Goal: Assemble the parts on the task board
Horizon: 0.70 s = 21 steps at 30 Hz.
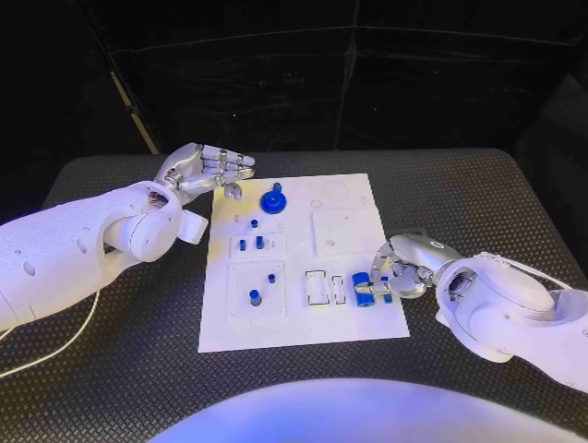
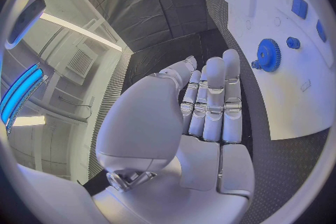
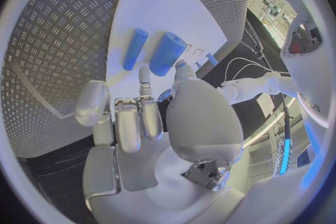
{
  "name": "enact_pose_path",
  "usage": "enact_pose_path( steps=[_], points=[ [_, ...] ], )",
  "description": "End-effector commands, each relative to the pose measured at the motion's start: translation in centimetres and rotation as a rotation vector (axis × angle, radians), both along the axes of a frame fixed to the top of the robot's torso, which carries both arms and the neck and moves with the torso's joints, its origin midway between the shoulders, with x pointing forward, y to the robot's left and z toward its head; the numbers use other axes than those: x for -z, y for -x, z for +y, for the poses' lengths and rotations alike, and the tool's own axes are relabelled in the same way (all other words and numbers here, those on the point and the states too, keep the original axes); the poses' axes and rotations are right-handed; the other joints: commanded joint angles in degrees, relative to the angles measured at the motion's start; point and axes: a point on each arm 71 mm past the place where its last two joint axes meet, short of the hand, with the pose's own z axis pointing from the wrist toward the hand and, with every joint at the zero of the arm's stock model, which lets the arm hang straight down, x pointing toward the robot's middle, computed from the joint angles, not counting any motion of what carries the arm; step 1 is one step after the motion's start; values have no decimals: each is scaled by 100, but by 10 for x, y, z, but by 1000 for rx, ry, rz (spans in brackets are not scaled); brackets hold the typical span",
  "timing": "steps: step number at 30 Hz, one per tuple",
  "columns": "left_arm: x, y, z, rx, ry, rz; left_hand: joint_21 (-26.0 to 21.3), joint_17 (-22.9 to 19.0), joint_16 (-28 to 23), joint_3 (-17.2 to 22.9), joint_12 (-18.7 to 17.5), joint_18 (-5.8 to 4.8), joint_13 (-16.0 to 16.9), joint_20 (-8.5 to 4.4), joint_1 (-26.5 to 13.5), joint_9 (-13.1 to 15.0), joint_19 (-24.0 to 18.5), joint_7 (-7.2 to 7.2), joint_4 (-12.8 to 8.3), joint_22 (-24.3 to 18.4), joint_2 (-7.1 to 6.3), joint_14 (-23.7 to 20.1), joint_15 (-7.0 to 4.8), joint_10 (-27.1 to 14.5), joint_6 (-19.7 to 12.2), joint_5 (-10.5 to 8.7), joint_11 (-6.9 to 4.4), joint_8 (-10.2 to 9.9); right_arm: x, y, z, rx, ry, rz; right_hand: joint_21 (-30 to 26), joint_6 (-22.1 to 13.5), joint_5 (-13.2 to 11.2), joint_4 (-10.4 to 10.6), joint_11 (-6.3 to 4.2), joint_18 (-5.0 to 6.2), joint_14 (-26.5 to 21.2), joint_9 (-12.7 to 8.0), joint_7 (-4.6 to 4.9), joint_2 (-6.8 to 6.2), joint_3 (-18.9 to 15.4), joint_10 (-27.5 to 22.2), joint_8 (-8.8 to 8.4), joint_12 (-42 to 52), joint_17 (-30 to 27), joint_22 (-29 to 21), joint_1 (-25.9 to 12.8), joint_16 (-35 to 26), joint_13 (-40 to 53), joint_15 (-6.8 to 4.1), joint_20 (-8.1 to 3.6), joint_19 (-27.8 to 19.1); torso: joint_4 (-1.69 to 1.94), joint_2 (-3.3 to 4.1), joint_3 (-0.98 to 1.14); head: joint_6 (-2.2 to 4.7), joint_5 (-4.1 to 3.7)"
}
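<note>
A: Nearest to us is our right hand (image 1: 402,268), low at the near right edge of the task board (image 1: 354,318). In the right wrist view its fingers (image 3: 143,115) curl down over two blue cylinders (image 3: 157,51) lying side by side just past the fingertips. We cannot tell whether it grips either one.

B: And our left hand (image 1: 203,170)?

A: Raised beyond the board's far left corner, fingers (image 2: 213,101) straight, together and holding nothing. The blue gear (image 2: 267,55) stands on the board just beside those fingertips.

B: So how do we do this step well?

A: We judge it a pick-up: close squarely across one cylinder, lift it level, and avoid rolling its neighbour off the surface (image 1: 121,332).

B: What sits in the board's recesses?

A: Small blue pegs (image 1: 250,244) stand in the left-hand pockets.
</note>
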Motion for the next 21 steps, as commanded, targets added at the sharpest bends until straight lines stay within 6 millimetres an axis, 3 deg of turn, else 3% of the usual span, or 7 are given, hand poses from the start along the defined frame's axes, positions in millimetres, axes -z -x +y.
enact_pose_path(
  steps=[1,7,14,21],
  points=[
    [-1,0,-1,8,9,-4,-32,-8,-24,-39,27,117,9,7,-52,-7,-39,10,5,-6,18,-41,-11,-47,-11,-19,5,21,5,3,3,-16,50,17,32,-30,23,0,-45,-59,551,24,-10,3,-30,146,37,21,1238,8,-40,37,645,-35,-20,42,-1,2,-2,-19,14],
    [-1,0,0,8,8,-3,-40,-10,-25,-46,38,117,11,9,-63,-8,-38,8,11,-12,25,-42,-10,-52,-9,-19,5,25,15,6,7,-23,56,45,33,-36,33,-3,-56,-59,552,71,-22,22,-30,147,106,21,1245,14,-21,40,654,-44,-27,43,2,10,-1,-32,36],
    [-1,0,0,7,8,-2,-40,-10,-25,-46,38,117,11,9,-63,-8,-38,8,11,-12,25,-42,-10,-52,-9,-19,5,25,18,6,8,-21,56,50,37,-105,279,-11,-75,-62,553,197,-42,103,-11,150,278,14,1249,30,101,41,676,-61,-44,46,1,5,-7,-58,36],
    [-2,1,0,8,8,-3,-42,-11,-25,-48,42,117,12,10,-66,-8,-37,8,13,-14,28,-43,-10,-55,-9,-19,5,27,14,4,9,11,11,-6,39,-208,716,-30,-84,-63,553,309,-50,390,46,161,419,8,1252,39,219,42,705,-71,-54,49,-7,-3,-7,-75,53]
  ],
)
